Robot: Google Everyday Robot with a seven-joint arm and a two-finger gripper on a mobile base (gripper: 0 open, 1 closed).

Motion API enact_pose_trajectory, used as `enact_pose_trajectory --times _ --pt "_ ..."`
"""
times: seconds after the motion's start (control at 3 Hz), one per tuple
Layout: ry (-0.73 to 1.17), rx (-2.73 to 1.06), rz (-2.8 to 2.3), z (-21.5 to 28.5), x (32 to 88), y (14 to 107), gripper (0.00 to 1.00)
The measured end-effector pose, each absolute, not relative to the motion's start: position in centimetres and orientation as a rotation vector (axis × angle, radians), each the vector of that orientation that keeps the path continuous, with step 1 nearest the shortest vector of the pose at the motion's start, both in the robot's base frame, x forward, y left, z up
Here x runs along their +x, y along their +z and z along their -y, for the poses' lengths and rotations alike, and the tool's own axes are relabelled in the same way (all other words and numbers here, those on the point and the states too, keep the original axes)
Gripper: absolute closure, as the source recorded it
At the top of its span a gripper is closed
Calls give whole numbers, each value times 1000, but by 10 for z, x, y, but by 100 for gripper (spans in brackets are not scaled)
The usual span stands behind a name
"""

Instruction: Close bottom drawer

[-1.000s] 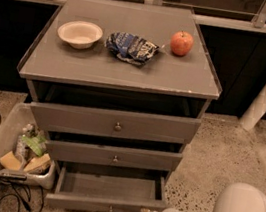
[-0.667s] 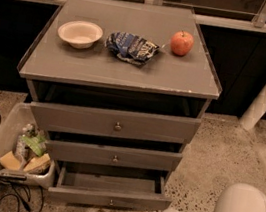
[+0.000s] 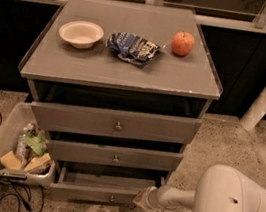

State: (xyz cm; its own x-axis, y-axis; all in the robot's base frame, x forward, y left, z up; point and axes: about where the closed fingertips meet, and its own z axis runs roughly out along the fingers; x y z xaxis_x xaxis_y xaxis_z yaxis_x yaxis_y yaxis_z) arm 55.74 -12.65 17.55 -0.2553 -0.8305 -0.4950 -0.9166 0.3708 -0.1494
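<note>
Closure stage, by the look of the pose: pushing the bottom drawer [image 3: 93, 192] in.

Sitting low near the floor with the gripper [image 3: 140, 199], right at the right end of that drawer's flat front, touching it or just beside it; not telling which. Not telling either whether open, closed or clamping anything. Reaching in from the right on the white arm [image 3: 183, 197].

Lying just left of the gripper: the drawer front with its small round knob [image 3: 111, 198]. Projecting forward of the middle drawer [image 3: 114, 154] directly above, with a strip of its inside showing, so only partly shut. Standing further left, beside the cabinet: a plastic bin [image 3: 7, 130]. Resting well above, on the cabinet top [image 3: 79, 66]: a bowl [image 3: 81, 33], a crumpled snack bag [image 3: 132, 47] and an apple [image 3: 183, 43].

Next, most likely: driving straight back toward the cabinet. Pressing so far off-centre, risking skewing the drawer in its runners; shifting left toward the knob, or pushing slowly and evenly. Stopping once no inside is showing.
</note>
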Motion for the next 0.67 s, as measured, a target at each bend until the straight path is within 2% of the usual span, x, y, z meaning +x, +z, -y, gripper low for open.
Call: enact_pose_trajectory --times 0.33,0.67 --pt "165 -1463 -2139 133 587 191 100" --pt "166 -1463 -2139 133 586 191 82"
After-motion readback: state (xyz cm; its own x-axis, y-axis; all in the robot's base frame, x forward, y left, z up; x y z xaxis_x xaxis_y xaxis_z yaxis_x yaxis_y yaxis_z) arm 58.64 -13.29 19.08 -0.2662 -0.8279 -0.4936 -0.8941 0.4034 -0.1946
